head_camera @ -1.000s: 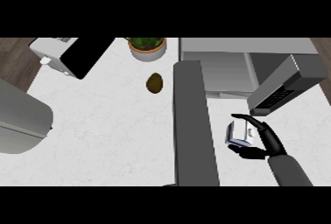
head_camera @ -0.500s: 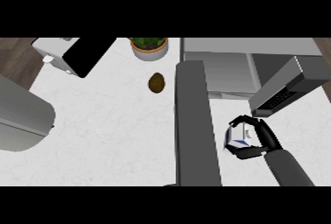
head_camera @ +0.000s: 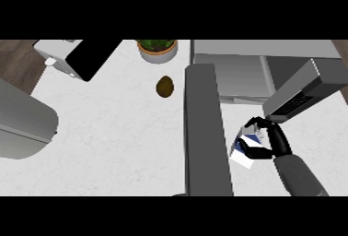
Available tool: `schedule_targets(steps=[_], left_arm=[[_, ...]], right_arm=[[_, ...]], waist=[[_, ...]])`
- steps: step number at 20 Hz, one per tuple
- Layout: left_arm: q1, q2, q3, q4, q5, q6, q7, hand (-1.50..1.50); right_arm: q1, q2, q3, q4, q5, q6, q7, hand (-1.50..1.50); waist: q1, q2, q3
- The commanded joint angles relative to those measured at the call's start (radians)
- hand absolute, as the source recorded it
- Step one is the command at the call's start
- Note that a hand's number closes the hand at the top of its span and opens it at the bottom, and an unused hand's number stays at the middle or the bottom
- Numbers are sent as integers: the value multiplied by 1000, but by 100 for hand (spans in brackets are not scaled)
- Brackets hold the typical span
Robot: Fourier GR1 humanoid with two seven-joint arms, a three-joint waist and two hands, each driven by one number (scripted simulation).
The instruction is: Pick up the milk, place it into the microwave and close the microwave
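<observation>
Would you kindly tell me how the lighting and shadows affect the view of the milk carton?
Head view: even light, no glare on the white counter; no strong shadow falls on the milk carton, but the right hand curls round it and hides part.

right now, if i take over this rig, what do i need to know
Right hand: curled round the milk, in front of the microwave. I cannot tell whether the milk is lifted off the counter.
Left hand: not in view.
Microwave door: open, swung out toward the robot, left of the milk.
Done: milk grasped.
Left: put the milk into the microwave, let go, close the door.
</observation>
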Motion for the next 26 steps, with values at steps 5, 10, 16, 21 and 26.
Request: schedule_targets(steps=[5, 10, 16, 21, 26], left_arm=[[18, -1, 30, 29, 39, -36, 2, -150], [22, -25, 20, 51, -6, -33, -31, -150], [-18, 8, 113, 28, 101, -27, 66, -150], [48, -17, 160, 65, 81, -117, -11, -150], [-74, -5, 157, 98, 98, -69, 89, -150]], right_arm=[[-6, 8, -18, -8, -38, 108, -191, 150], [-38, 59, 47, -95, -24, 153, -89, 150], [-84, 109, 85, -287, -19, 41, 120, 150], [-100, 125, 95, -379, -25, 26, 269, 150], [-262, 82, 85, -296, -27, 90, 415, 150]], waist=[[-9, -3, 2], [-25, -12, 0], [-42, -16, -2], [-28, -15, -1], [-22, -8, -1]])
